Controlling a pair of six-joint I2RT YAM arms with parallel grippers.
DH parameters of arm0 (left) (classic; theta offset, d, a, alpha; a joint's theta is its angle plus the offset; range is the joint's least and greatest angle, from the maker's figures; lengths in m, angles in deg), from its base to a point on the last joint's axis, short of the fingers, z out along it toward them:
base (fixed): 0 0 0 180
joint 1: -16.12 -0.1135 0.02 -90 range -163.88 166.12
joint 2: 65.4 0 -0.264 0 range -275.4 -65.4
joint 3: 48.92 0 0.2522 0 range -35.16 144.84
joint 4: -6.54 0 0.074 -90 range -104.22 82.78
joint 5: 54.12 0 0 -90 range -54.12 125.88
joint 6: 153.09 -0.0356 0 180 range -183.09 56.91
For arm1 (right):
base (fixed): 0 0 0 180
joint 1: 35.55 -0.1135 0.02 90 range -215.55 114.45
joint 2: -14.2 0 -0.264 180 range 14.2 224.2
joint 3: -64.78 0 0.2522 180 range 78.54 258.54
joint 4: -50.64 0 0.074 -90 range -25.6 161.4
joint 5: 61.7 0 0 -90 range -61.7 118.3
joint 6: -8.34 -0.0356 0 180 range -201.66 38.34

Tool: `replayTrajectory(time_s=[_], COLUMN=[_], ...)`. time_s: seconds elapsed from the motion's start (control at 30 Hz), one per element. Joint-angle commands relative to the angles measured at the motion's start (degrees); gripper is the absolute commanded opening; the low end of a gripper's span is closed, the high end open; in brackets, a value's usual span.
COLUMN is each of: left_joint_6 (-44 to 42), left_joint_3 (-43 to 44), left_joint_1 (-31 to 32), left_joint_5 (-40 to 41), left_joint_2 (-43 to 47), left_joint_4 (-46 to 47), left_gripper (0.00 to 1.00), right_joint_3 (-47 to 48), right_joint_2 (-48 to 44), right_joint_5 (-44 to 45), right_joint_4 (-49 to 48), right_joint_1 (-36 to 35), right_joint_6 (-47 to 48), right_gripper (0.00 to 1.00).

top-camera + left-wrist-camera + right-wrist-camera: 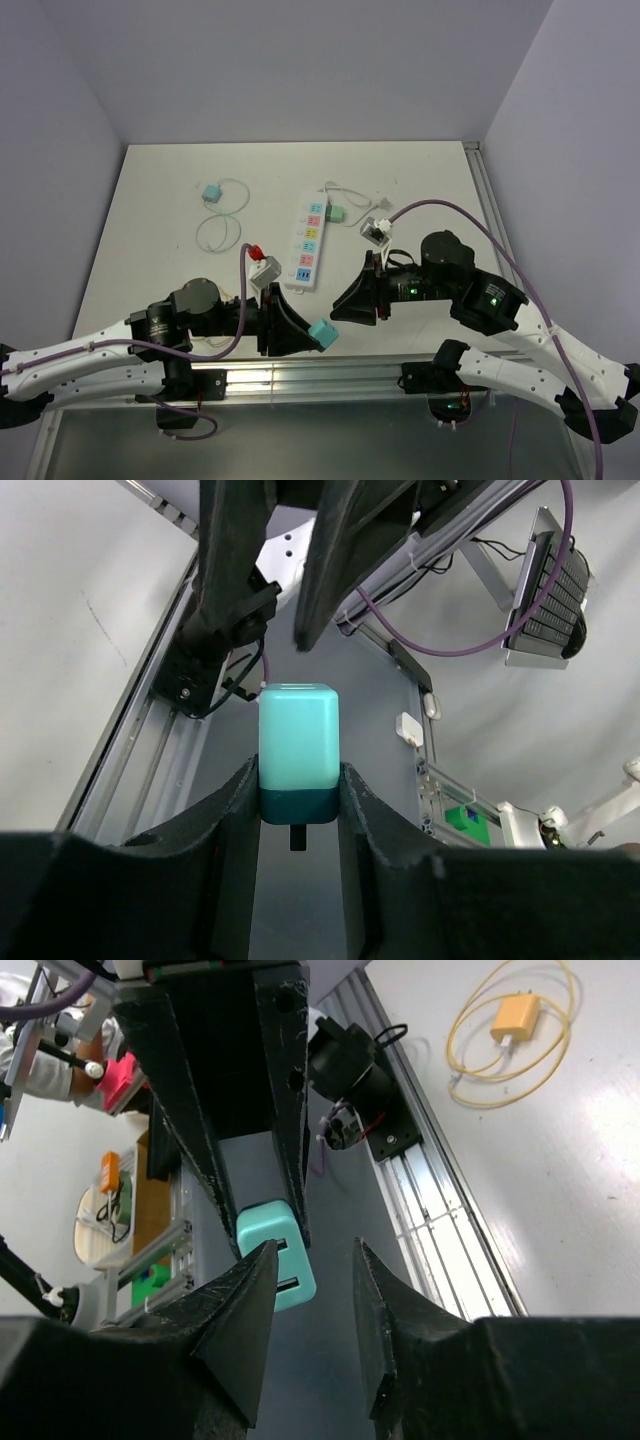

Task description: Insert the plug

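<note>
**Left arm.** In the top view the left arm lies low along the near edge of the worktop (pixel 160 230), forearm extended toward 3 o'clock. The left tool (pixel 308 334) is closed on the plug (pixel 298 742). In the left wrist view both fingers (pixel 232 810) press the plug's dark lower band, and its teal body projects past the fingertips.

**Right arm.** The right arm is folded at the elbow, with its wrist turned toward 8 o'clock. The right tool (pixel 314 1250) points at the left tool, tip close to tip. Its fingers stand a narrow gap apart and grip nothing. In the right wrist view the plug appears just past the left-hand fingertip, held in the other tool.

**Plug location.** The plug is off the worktop surface, in the left tool, at 6 o'clock of the power strip (pixel 308 240) and apart from it. The power strip lies flat at mid-worktop, long axis running roughly 12 to 6 o'clock.
</note>
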Motion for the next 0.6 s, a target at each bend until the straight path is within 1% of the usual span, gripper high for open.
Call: replayTrajectory(time_s=[0.0,0.1,0.2,0.37,0.5,0.57], left_joint_6=[1.57,2.28,2.54,2.72,2.80,2.89], left_joint_3=[2.00,1.65,1.65,1.39,1.21,1.30], left_joint_1=[-1.21,-1.83,-2.00,-2.27,-2.27,-2.27], left_joint_5=[-4.41,-5.90,-6.25,-7.13,-7.57,-7.40], left_joint_2=[0.06,-0.02,-0.55,-1.43,-1.70,-1.52], left_joint_4=[4.17,5.40,5.49,6.54,6.90,6.72], left_gripper=[0.00,0.00,0.00,0.00,0.00,0.00], right_joint_3=[-0.53,-0.36,-0.71,-0.80,-2.03,-2.38], right_joint_2=[0.74,0.83,0.13,0.92,0.83,0.57], right_joint_5=[-3.72,-4.87,-7.85,-8.91,-14.16,-15.24], right_joint_4=[-3.26,-2.03,-1.94,-1.15,-4.83,-5.72], right_joint_1=[-0.53,-0.62,-0.71,-0.71,-0.79,-0.88], right_joint_6=[1.72,3.21,3.83,3.92,2.25,1.89], right_gripper=[0.43,0.44,0.51,0.51,0.52,0.52])
